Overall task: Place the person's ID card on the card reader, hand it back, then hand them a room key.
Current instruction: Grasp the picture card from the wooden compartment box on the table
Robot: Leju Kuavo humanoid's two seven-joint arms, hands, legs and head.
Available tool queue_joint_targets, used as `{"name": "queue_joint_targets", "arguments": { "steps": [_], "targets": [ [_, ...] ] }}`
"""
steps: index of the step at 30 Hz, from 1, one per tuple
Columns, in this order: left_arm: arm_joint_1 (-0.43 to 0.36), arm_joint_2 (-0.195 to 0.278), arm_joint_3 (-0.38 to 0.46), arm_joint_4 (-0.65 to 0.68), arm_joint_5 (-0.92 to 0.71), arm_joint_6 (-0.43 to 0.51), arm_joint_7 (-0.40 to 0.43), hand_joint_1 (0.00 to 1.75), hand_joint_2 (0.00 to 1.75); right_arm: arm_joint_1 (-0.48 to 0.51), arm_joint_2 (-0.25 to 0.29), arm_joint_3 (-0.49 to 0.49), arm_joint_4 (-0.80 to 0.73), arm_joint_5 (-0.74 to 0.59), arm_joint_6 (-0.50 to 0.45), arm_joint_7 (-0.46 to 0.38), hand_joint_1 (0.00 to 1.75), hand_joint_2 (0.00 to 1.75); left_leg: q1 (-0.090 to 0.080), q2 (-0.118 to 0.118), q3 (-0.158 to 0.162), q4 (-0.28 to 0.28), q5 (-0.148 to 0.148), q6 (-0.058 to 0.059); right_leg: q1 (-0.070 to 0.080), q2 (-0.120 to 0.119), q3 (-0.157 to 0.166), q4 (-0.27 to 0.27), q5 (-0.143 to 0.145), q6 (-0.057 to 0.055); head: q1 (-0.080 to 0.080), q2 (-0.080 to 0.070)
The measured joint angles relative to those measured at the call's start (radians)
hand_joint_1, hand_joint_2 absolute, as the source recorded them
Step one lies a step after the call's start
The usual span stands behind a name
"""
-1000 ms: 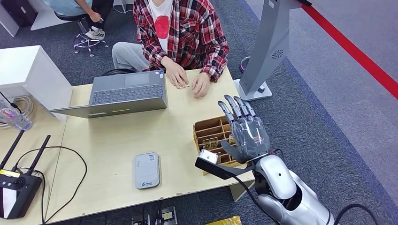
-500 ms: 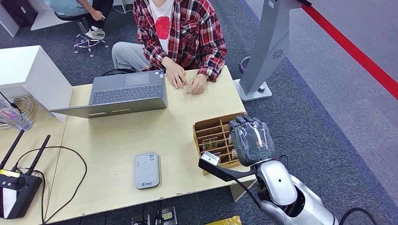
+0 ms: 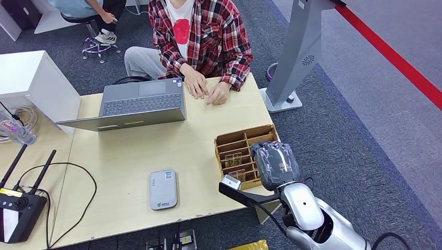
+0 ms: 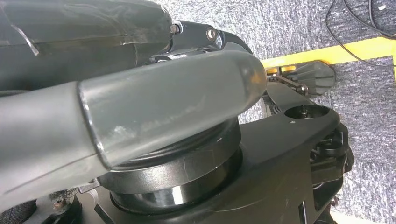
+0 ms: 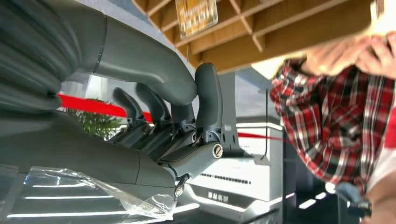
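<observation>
My right hand (image 3: 274, 164) hangs over the right side of the wooden compartment box (image 3: 229, 141), fingers curled. In the right wrist view this hand (image 5: 177, 107) has its fingers bent and touching the thumb, with nothing between them. Room key cards (image 3: 233, 159) stand in the box's compartments, and one key card (image 5: 196, 16) sits in a slot close ahead of the fingers. The grey card reader (image 3: 163, 189) lies near the table's front edge with no card on it. My left hand (image 4: 163, 98) hangs low with its thumb straight and holds nothing.
A person (image 3: 200, 31) in a plaid shirt sits at the far side, both hands (image 3: 195, 83) on the table (image 3: 130, 151). An open laptop (image 3: 140, 101) stands at the back left, a black remote controller with cables at the front left. A grey stand (image 3: 297, 57) rises behind the box.
My right hand has gone from fingers stretched forward above the box to fingers curled, and has sunk toward the compartments. The person's hands have stayed in about the same place.
</observation>
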Motion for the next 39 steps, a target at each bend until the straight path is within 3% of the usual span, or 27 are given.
{"name": "queue_joint_targets", "arguments": {
  "steps": [7, 15, 31, 39],
  "targets": [
    [0.0, 0.002, 0.0, 0.001, -0.002, 0.001, 0.004, 0.0, 0.0, 0.009, 0.0, 0.005, 0.08, -0.026, -0.028, 0.009, 1.26, 1.75, 0.0, 0.0, 0.0, 0.0, 0.0, 0.0, 0.0, 0.0, 0.0, 0.0, 0.0, 0.0, 0.0, 0.0],
    [0.0, 0.004, 0.0, 0.001, -0.003, 0.002, 0.008, 0.0, 0.0, 0.021, 0.0, 0.005, 0.136, -0.027, -0.048, 0.025, 1.29, 1.75, 0.0, 0.0, 0.0, 0.0, 0.0, 0.0, 0.0, 0.0, 0.0, 0.0, 0.0, 0.0, 0.0, 0.0],
    [0.0, 0.005, 0.0, 0.002, -0.004, 0.004, 0.008, 0.0, 0.0, 0.028, 0.0, 0.003, 0.184, -0.011, -0.074, 0.041, 0.87, 1.75, 0.0, 0.0, 0.0, 0.0, 0.0, 0.0, 0.0, 0.0, 0.0, 0.0, 0.0, 0.0, 0.0, 0.0],
    [0.0, 0.005, 0.0, 0.002, -0.004, 0.002, 0.008, 0.0, 0.0, 0.028, 0.001, 0.003, 0.195, 0.004, -0.084, 0.04, 0.89, 1.75, 0.0, 0.0, 0.0, 0.0, 0.0, 0.0, 0.0, 0.0, 0.0, 0.0, 0.0, 0.0, 0.0, 0.0]
  ]
}}
